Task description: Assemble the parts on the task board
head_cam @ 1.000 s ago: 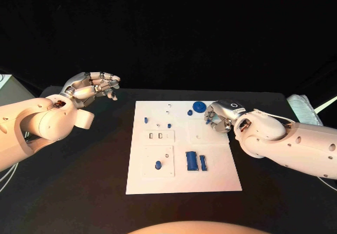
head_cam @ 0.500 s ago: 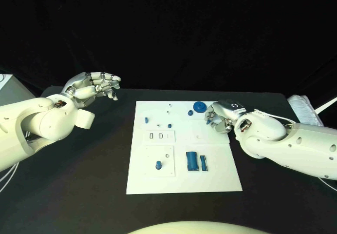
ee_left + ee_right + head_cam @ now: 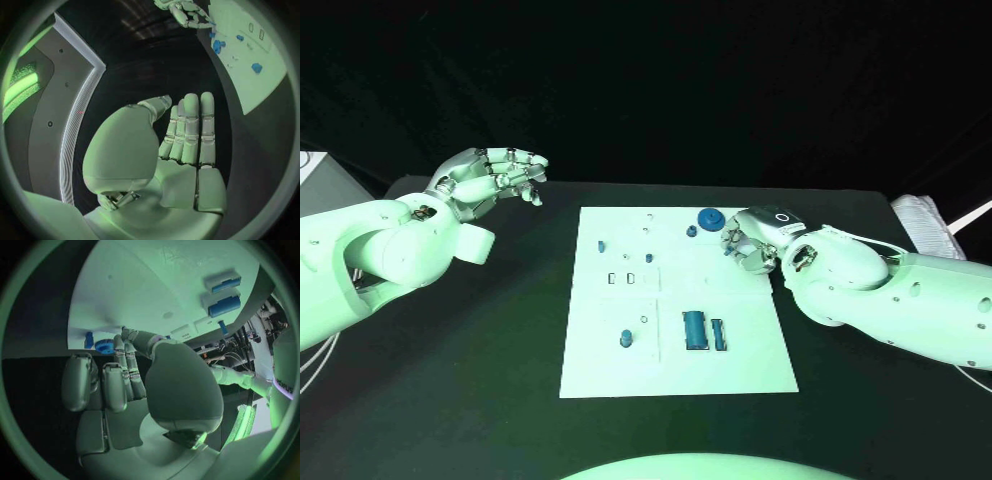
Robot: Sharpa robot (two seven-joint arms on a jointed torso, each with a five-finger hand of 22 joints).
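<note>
The white task board (image 3: 733, 372) lies in the middle of the black table. On it a round blue part (image 3: 710, 216) sits at the far edge with a small blue piece (image 3: 691, 231) beside it. Two blue blocks (image 3: 694, 330) lie nearer me, with a small blue part (image 3: 626, 338) to their left. My right hand (image 3: 751, 240) (image 3: 144, 380) is at the board's far right edge, close to the round blue part (image 3: 105, 346). Its thumb and one finger meet over the board, and what lies between them is hidden. My left hand (image 3: 488, 178) (image 3: 181, 145) is raised left of the board and holds nothing.
Two small blue pegs (image 3: 602, 245) stand on the board's left half. A white box (image 3: 307, 170) sits at the table's far left, and a pale bundle (image 3: 923, 220) lies at its far right. The left wrist view shows the board (image 3: 250, 90) and my right hand (image 3: 187, 12) far off.
</note>
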